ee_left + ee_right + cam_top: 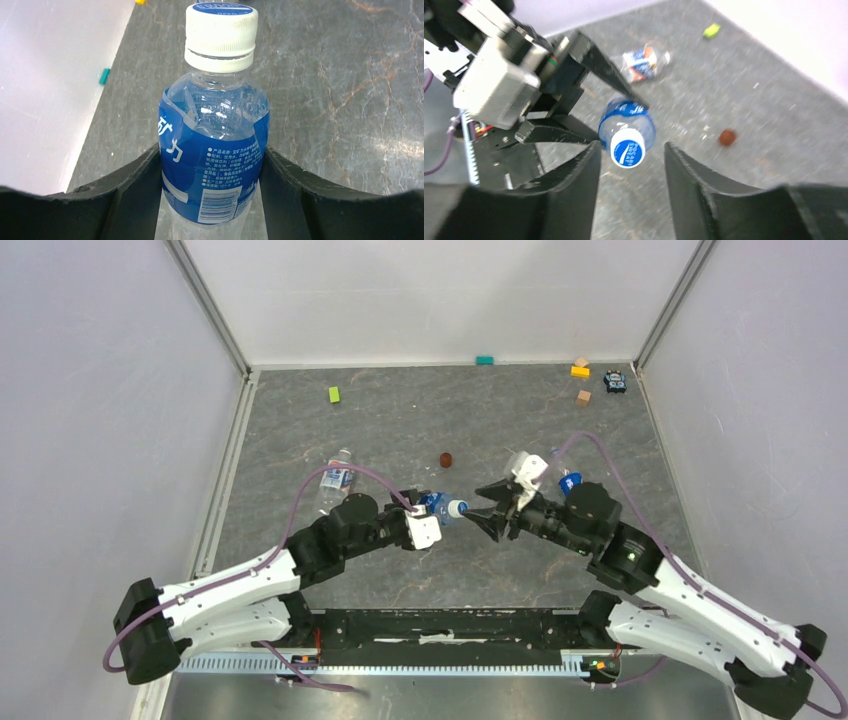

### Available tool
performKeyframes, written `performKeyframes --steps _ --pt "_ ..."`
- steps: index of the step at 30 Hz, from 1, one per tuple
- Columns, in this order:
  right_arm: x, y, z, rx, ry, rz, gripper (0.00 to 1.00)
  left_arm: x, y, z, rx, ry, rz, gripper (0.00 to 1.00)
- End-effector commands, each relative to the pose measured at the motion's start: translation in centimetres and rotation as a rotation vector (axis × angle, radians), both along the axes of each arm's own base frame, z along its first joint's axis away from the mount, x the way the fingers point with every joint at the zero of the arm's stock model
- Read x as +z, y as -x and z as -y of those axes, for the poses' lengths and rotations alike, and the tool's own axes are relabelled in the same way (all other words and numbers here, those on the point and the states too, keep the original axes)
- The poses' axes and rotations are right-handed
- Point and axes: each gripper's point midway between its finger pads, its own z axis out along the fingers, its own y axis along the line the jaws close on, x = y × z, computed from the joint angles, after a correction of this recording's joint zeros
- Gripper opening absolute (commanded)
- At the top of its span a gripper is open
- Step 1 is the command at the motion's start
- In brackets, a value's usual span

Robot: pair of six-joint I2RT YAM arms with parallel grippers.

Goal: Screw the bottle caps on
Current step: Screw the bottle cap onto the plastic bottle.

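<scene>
The left gripper [212, 170] is clamped on the bottle [212, 145] around its label and holds it sideways, so that the neck points at the right gripper [632, 146]. The whitish cap [628, 152] sits on this bottle's neck, just in front of the right jaws. These stand apart just short of the cap, probably ready to close and turn it.

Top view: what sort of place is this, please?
Probably a robot test cell in a lab: white walls on a metal frame enclose a grey table, a left arm and right arm are bolted at its near edge, and a green block and a bottle lie loose as props.
</scene>
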Motion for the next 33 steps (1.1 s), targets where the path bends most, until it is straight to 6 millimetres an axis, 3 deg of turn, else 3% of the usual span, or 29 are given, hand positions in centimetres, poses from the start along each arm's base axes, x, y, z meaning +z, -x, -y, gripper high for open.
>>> performKeyframes --steps 1,3,5,6,13,16,21,30,33 --pt "5.2 0.2 1.2 0.043 -0.034 0.358 0.60 -0.1 -0.2 -0.3 0.003 -0.022 0.006 0.02" --pt "4.8 0.8 1.0 0.101 0.008 0.413 0.72 -0.1 -0.1 -0.2 0.000 -0.022 0.003 0.02" --pt "4.4 1.4 0.7 0.168 0.055 0.464 0.98 -0.1 0.0 -0.2 -0.004 -0.021 0.002 0.02" --pt "4.0 1.6 0.6 0.193 0.083 0.486 0.98 -0.1 0.0 -0.2 -0.007 -0.022 0.000 0.02" --pt "3.0 2.0 0.3 0.304 0.214 0.636 0.98 -0.4 0.3 0.0 -0.023 -0.033 -0.014 0.02" --pt "1.5 2.0 0.1 0.385 0.321 0.670 0.97 -0.5 0.4 0.1 -0.033 -0.035 -0.022 0.02" --pt "-1.8 1.8 0.0 0.511 0.490 0.708 0.81 -0.6 0.8 0.5 -0.057 -0.039 -0.039 0.02" --pt "-2.6 1.8 -0.7 0.539 0.489 0.712 0.63 -0.5 1.2 0.7 -0.079 -0.036 -0.045 0.02" --pt "-2.7 1.8 -1.0 0.548 0.486 0.710 0.61 -0.4 1.2 0.7 -0.083 -0.032 -0.043 0.02"
